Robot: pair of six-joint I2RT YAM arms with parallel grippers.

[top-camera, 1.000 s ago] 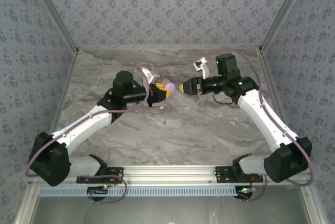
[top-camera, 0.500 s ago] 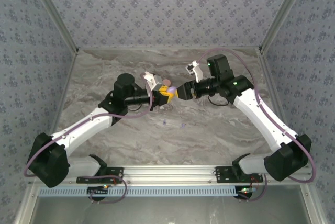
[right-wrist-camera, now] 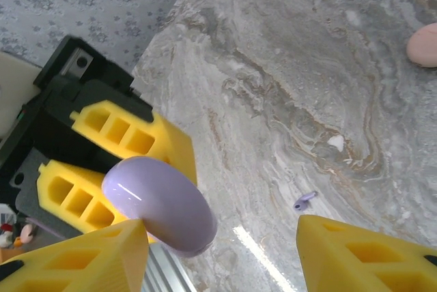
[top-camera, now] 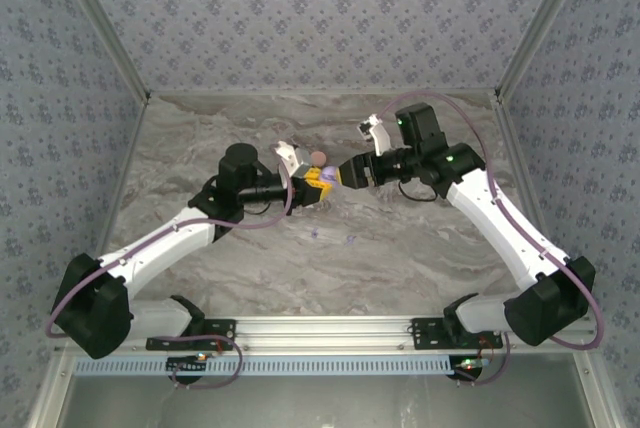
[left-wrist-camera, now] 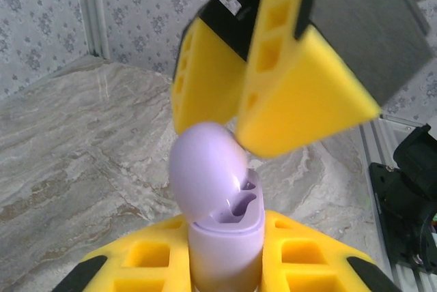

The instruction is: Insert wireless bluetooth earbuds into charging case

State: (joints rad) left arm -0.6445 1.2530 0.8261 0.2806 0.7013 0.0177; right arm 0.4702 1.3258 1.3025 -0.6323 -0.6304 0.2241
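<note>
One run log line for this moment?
left tool shut on charging case | lid open | right tool open beside lid | earbud on table

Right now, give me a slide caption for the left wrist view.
Left gripper clamps the open lilac charging case upright; the open right gripper straddles its raised lid.

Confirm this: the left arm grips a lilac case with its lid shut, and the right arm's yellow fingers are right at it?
No: the lid is open, as the left wrist view shows. The left gripper does grip the case, with the right gripper at it.
</note>
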